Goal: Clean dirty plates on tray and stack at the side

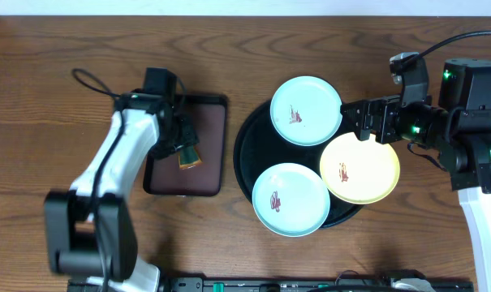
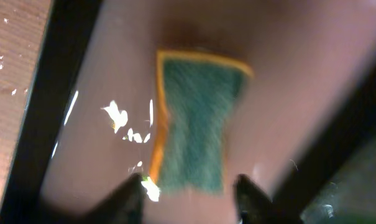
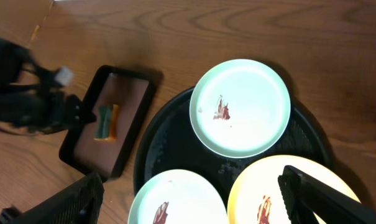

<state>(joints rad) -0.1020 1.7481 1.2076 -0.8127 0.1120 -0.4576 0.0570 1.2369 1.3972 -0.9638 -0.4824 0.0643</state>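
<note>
Three plates lie on the round black tray (image 1: 253,154): a mint-blue plate (image 1: 306,110) at the back, a mint-blue plate (image 1: 290,199) at the front, a pale yellow plate (image 1: 359,168) at the right. Each has a reddish-brown smear. In the right wrist view they show as the back plate (image 3: 240,107), front plate (image 3: 175,199) and yellow plate (image 3: 268,193) on the tray (image 3: 169,146). My right gripper (image 1: 360,118) is open above the tray's right rim, empty. My left gripper (image 1: 183,142) is open just above a green-and-orange sponge (image 2: 197,127), its fingertips (image 2: 189,193) either side of its near end.
The sponge (image 1: 189,154) lies in a small dark-brown rectangular tray (image 1: 208,138), left of the black tray; it also shows in the right wrist view (image 3: 105,121). Wooden table (image 1: 50,122) all around. The left arm's cable loops at the back left.
</note>
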